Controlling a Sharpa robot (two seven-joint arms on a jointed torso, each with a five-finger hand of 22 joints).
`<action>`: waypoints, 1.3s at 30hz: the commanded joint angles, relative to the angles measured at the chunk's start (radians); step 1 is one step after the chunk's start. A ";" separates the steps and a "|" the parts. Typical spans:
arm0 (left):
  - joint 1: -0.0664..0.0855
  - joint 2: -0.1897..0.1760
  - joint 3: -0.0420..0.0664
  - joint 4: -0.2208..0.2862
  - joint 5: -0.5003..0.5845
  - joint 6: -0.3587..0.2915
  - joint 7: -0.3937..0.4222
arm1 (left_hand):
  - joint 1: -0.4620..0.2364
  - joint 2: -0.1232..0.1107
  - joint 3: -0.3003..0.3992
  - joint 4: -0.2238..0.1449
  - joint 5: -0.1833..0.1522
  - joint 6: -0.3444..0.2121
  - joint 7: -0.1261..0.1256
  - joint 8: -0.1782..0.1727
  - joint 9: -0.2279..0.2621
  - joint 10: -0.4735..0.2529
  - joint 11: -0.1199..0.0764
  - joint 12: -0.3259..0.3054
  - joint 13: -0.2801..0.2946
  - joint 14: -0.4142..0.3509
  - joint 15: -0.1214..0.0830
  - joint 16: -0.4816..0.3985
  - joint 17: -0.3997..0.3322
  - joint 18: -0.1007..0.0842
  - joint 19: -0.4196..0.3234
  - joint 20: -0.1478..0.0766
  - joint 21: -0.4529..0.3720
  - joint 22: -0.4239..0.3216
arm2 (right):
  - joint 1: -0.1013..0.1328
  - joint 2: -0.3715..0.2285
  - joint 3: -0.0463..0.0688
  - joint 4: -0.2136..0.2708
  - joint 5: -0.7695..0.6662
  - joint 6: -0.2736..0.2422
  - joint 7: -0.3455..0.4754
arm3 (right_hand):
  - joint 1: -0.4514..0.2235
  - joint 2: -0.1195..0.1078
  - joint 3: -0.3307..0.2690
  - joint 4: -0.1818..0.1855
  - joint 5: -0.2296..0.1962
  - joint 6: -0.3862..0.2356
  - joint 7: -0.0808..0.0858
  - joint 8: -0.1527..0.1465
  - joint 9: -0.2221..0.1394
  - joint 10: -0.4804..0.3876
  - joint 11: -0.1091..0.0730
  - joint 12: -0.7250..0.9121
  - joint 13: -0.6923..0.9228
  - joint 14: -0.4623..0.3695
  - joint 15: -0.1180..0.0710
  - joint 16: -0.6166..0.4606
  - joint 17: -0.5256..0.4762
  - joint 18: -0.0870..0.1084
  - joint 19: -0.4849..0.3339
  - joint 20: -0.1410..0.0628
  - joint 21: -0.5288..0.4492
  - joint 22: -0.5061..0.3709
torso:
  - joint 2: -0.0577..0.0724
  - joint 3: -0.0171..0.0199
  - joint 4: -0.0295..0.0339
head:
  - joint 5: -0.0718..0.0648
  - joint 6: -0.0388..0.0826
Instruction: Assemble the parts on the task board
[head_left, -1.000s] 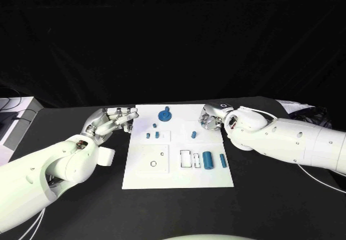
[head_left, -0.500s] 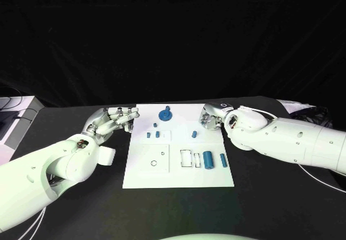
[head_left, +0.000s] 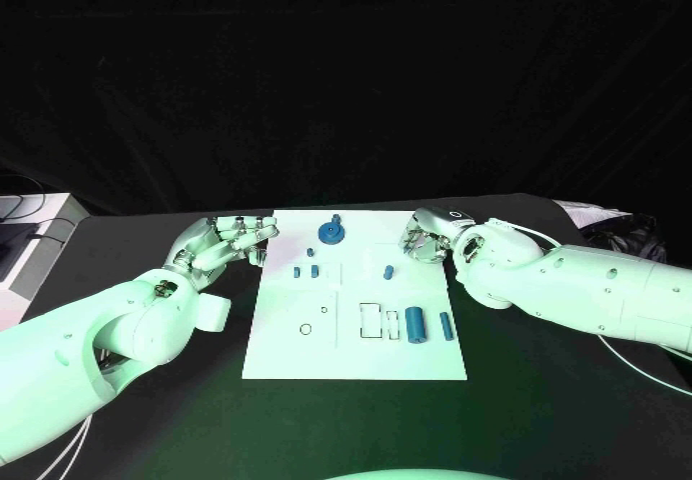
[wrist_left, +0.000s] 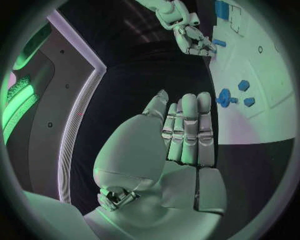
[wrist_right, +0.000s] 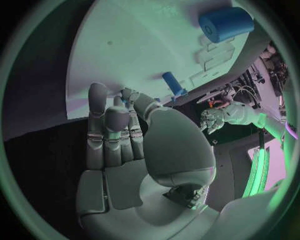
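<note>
The white task board (head_left: 353, 345) lies in the middle of the black table. On it are a round blue part with a knob (head_left: 332, 232), a few small blue pegs (head_left: 304, 270), another peg (head_left: 387, 269), a blue cylinder (head_left: 414, 323) and a thin blue piece (head_left: 446, 325). My left hand (head_left: 224, 240) hovers by the board's far left corner, fingers straight and together, holding nothing (wrist_left: 184, 132). My right hand (head_left: 428, 232) sits at the board's far right edge, its thumb bent toward the fingers (wrist_right: 115, 130), with a small blue piece between them.
White pieces sit in a framed slot (head_left: 379, 320) beside the cylinder, and a small ring (head_left: 306, 328) lies on the board's left half. A pale box (head_left: 29, 235) stands at the table's far left. Black table surface surrounds the board.
</note>
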 joint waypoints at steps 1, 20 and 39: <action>-0.001 0.003 0.001 0.001 0.004 0.011 0.004 | 0.003 0.003 0.003 -0.007 0.006 0.009 -0.001 -0.002 0.000 -0.005 -0.004 0.006 -0.001 0.001 0.000 0.004 0.001 0.017 -0.001 0.002 0.004 0.002 | 0.003 -0.014 0.007 0.025 0.066 -0.087 0.032 | -0.001 0.010 0.003 -0.007 -0.006 -0.003 0.007 0.002 0.000 0.022 -0.012 0.003 0.002 -0.003 -0.005 0.005 0.001 0.018 0.006 -0.001 -0.007 0.017 | -0.001 -0.0014 0.0011 | 0.001 0.001; -0.004 0.002 0.001 -0.003 0.010 0.005 0.005 | 0.000 0.002 0.005 -0.008 0.006 0.005 0.001 -0.002 0.000 -0.005 -0.004 0.006 -0.001 0.000 0.000 0.003 0.000 0.017 -0.002 0.002 0.003 0.003 | 0.018 -0.068 0.020 0.182 0.123 -0.120 0.075 | 0.002 0.009 0.008 -0.011 -0.007 -0.006 0.008 0.001 -0.001 0.018 -0.010 0.003 0.001 -0.005 -0.003 0.012 -0.006 0.019 0.039 0.001 -0.125 0.183 | 0.001 -0.0008 0.0006 | 0.028 0.012; -0.003 0.024 0.001 -0.013 0.011 0.002 -0.003 | -0.004 0.001 0.006 -0.008 0.006 0.005 0.000 -0.002 0.000 -0.004 -0.004 0.006 -0.001 0.000 0.000 0.003 0.001 0.017 -0.003 0.003 0.002 0.005 | -0.031 0.064 -0.003 0.281 -0.131 -0.022 0.054 | 0.002 0.009 0.006 -0.011 -0.008 -0.004 0.007 0.001 -0.001 0.021 -0.011 0.003 0.001 -0.004 -0.004 0.015 -0.005 0.018 0.077 0.001 -0.230 0.301 | 0.000 -0.0021 0.0016 | 0.116 -0.008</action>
